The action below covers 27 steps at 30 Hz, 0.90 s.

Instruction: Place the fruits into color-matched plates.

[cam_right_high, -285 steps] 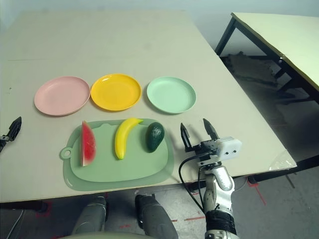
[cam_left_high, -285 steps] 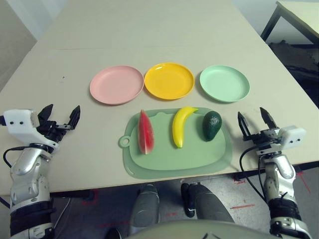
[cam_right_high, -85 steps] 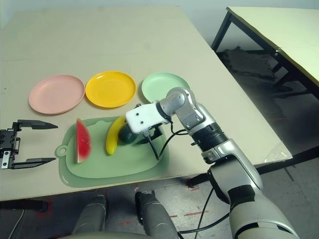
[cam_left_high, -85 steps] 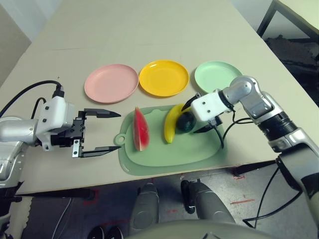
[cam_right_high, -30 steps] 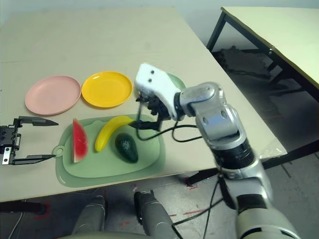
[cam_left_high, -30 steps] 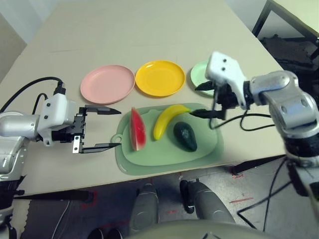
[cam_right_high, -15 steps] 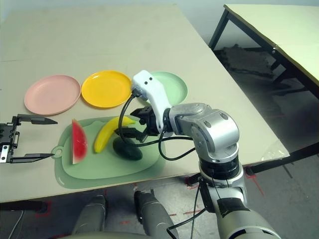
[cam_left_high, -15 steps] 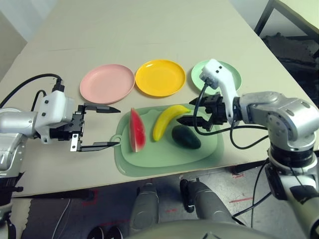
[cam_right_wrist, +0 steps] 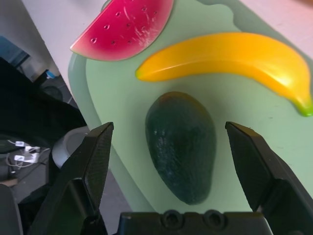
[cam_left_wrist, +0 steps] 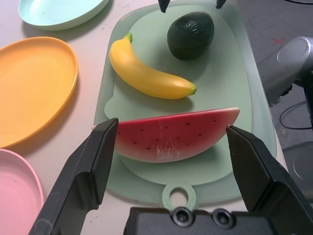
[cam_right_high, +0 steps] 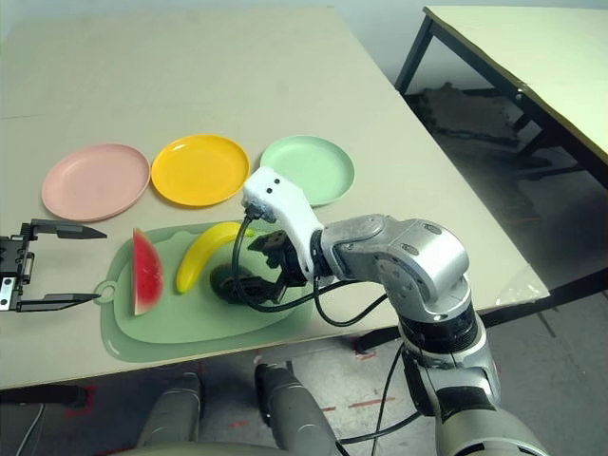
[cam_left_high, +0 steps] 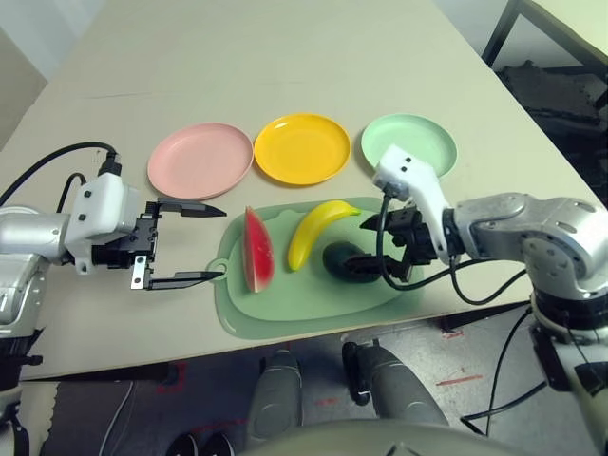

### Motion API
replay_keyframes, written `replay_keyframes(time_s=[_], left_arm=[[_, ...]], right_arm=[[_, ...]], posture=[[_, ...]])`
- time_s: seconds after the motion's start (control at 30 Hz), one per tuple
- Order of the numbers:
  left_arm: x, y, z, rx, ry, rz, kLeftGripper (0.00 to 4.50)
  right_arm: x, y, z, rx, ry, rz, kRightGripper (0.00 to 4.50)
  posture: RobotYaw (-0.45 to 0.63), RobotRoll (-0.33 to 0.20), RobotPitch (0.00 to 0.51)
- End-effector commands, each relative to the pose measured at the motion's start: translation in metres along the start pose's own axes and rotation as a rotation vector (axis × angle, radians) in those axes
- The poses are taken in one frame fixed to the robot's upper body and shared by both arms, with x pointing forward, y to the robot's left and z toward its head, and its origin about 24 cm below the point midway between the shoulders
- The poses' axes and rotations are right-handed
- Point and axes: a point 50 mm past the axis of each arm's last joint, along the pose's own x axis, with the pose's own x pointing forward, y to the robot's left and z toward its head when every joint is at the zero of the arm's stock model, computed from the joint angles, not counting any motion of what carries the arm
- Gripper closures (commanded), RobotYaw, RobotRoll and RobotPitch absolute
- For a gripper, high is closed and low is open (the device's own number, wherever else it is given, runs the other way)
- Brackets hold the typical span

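On the left, the left gripper [cam_left_high: 195,241] waits with fingers spread wide, aimed at the watermelon wedge [cam_left_high: 256,251], apparently lined up to take it. The watermelon, banana [cam_left_high: 313,229] and avocado [cam_left_high: 350,261] lie on a pale green mat [cam_left_high: 285,313]. The right gripper [cam_left_high: 385,252], fingers apart, straddles the avocado without gripping. Beyond sit pink [cam_left_high: 200,160], yellow [cam_left_high: 303,148] and green [cam_left_high: 408,144] plates, all bare, on a beige table [cam_left_high: 285,57]. Another table [cam_right_high: 532,47] stands to the right.

Silver forearms [cam_left_high: 532,223], white wrist housings, apparently black cables
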Motion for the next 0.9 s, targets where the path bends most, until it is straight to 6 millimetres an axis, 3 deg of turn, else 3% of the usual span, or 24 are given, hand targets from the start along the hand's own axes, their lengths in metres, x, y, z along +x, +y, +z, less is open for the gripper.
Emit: replay_keyframes(time_s=[0.03,0.9], left_arm=[[0.001,0.001,-0.001,0.003,0.021,-0.025,0.0],[-0.002,0.004,0.002,0.02,0.036,-0.016,0.0]], right_arm=[[0.004,0.002,-0.007,0.036,0.036,0.008,0.01],[0.022,-0.005,-0.02,0.023,0.084,-0.043,0.01]], posture=[[0.0,0.0,0.209],[0.01,0.0,0.198]])
